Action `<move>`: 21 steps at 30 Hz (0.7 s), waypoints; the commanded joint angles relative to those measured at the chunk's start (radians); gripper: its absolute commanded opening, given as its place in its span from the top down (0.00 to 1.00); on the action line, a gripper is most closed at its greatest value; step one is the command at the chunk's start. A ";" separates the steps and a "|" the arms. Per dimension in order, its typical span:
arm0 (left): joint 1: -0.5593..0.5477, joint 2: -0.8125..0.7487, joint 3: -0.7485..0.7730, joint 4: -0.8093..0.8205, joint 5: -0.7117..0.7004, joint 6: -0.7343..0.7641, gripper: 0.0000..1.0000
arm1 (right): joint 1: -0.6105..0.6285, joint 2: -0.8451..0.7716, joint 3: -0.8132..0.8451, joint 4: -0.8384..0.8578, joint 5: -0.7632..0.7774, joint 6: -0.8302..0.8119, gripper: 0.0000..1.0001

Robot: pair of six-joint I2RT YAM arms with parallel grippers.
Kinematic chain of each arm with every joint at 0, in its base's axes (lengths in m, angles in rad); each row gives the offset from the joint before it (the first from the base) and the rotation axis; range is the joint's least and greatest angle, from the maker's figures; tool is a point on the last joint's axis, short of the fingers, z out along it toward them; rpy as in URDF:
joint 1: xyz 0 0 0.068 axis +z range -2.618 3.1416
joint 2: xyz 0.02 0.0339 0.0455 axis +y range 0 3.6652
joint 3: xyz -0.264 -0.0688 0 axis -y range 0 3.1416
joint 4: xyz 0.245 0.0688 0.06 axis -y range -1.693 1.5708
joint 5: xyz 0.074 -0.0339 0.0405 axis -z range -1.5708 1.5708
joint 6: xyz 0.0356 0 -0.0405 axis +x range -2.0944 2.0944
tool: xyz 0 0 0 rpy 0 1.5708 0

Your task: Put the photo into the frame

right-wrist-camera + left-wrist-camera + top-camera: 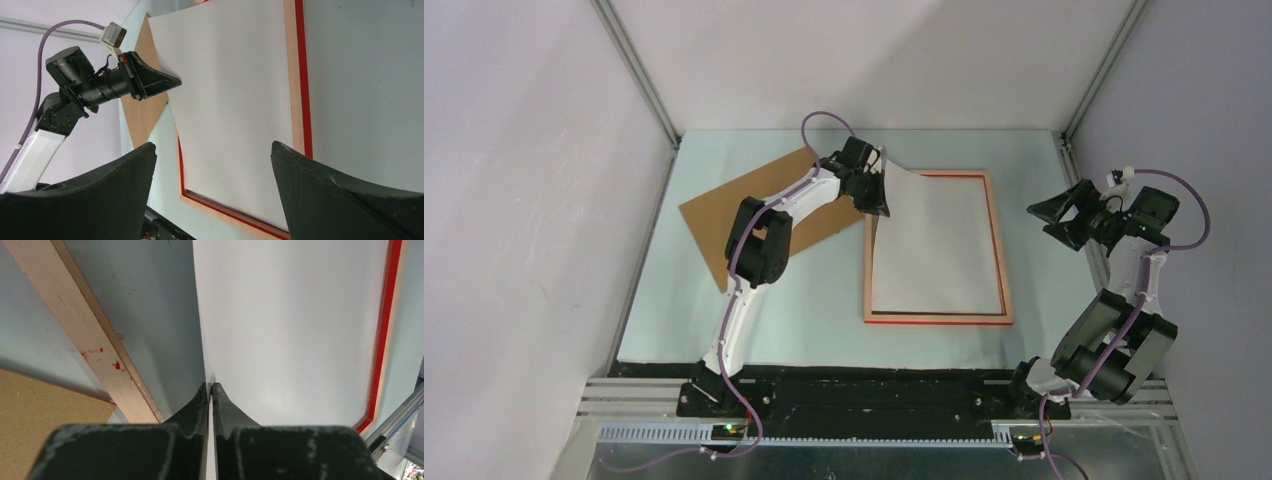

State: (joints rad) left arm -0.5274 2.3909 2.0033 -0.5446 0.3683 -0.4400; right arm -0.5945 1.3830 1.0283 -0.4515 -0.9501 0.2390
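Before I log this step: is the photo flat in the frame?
Not flat. The photo lies over the frame, but the left hand pinches its raised left edge.

2 white arms (742, 305), black grippers (876, 195) (1052, 215), purple cables (824, 118).

The pale table (824, 300) carries the frame (939, 318) and brown backing board (734, 215).

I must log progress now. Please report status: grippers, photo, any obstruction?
Left gripper shut on photo, left edge. Right gripper open, clear to the right. Photo mostly in frame, held edge raised. Brown board left of frame, not blocking.
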 commanded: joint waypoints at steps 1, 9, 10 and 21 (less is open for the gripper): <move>-0.004 -0.013 0.017 -0.001 -0.022 0.017 0.91 | 0.001 0.005 -0.002 0.011 -0.009 -0.017 0.11; -0.004 -0.052 -0.011 0.000 -0.051 0.017 0.80 | 0.001 0.003 -0.001 0.009 -0.012 -0.016 0.11; -0.005 -0.054 -0.013 0.000 -0.055 0.017 0.76 | 0.001 0.001 -0.001 0.009 -0.012 -0.017 0.11; -0.006 -0.103 -0.047 -0.007 -0.097 0.025 0.31 | 0.001 -0.003 -0.002 0.006 -0.015 -0.014 0.11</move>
State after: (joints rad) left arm -0.5289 2.3737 1.9743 -0.5446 0.3164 -0.4351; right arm -0.5949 1.3830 1.0283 -0.4515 -0.9504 0.2379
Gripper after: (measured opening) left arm 0.619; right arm 0.889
